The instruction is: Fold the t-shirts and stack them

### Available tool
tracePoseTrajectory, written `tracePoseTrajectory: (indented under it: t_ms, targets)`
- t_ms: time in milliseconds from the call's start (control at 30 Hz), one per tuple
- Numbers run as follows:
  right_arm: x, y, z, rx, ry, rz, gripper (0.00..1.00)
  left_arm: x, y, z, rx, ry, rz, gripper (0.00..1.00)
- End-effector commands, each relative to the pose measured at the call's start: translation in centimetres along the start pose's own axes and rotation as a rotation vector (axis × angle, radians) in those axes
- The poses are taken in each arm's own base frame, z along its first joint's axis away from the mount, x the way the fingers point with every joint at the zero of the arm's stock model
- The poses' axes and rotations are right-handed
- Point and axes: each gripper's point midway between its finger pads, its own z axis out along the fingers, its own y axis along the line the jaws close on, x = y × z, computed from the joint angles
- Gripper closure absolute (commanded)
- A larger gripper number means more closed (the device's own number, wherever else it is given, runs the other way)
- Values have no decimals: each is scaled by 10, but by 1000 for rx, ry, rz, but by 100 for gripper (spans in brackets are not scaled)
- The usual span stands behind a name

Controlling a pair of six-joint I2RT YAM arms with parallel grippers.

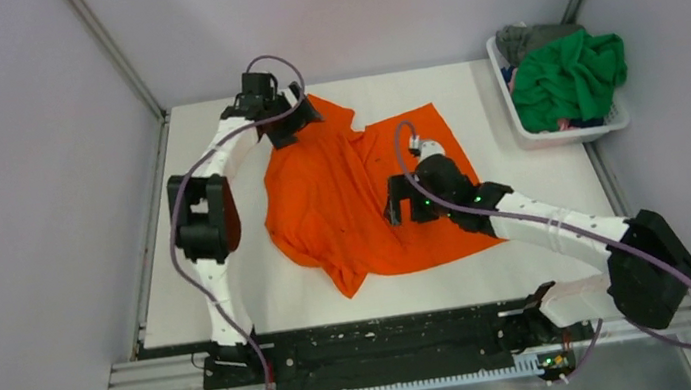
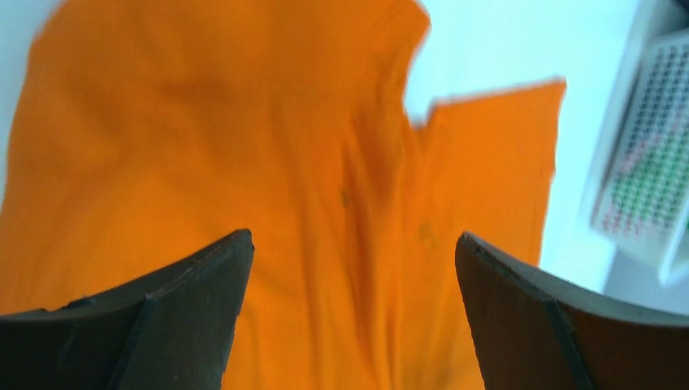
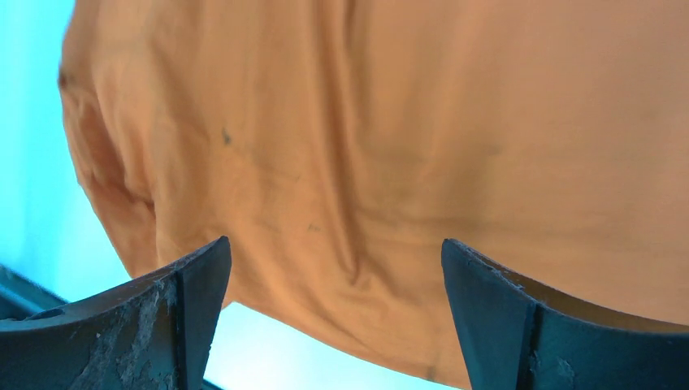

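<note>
The orange t-shirt lies crumpled and spread on the white table, with small dark specks. My left gripper hovers over its far left edge, jaws open and empty; in the left wrist view the orange cloth fills the space under the jaws. My right gripper is over the shirt's middle, open and empty; in the right wrist view the orange cloth lies below. A green t-shirt and a grey one lie in the basket.
The white slatted basket stands at the table's far right edge and also shows in the left wrist view. Grey walls enclose the table on three sides. A black rail runs along the near edge.
</note>
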Motion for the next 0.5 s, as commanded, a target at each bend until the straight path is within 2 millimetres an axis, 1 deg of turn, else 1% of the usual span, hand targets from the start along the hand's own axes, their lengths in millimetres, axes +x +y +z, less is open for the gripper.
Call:
tracePoseTrajectory:
  t_ms: [0,33,67,100,133,167,233,333,400,467]
  targets:
    - [-16,-51,-13,125,-74,173,1,19,-47,-117,80,-129,55,1]
    - [-15,-60,-14,141,-78,197,1,36,-48,-132,85,-156,73,1]
    - [-12,-70,-15,161,-76,221,1,60,-38,-140,53,-157,82,1]
    - [-10,-77,-15,174,-76,239,1,82,-32,-152,38,-160,75,1]
    - [-7,-84,-15,190,-73,249,1,117,-12,-156,6,-117,50,1]
    - [-5,-90,-15,205,-72,261,1,145,0,-162,-1,-86,28,1]
    - [-1,-99,-13,228,-70,286,2,193,20,-172,1,-47,-20,2]
    - [4,-108,-10,253,-54,290,2,252,42,-185,24,43,-73,6]
    - [9,-112,-7,266,-39,293,3,285,48,-191,58,112,-106,9]
    - [14,-114,-4,272,-27,294,4,305,50,-192,97,146,-137,12]
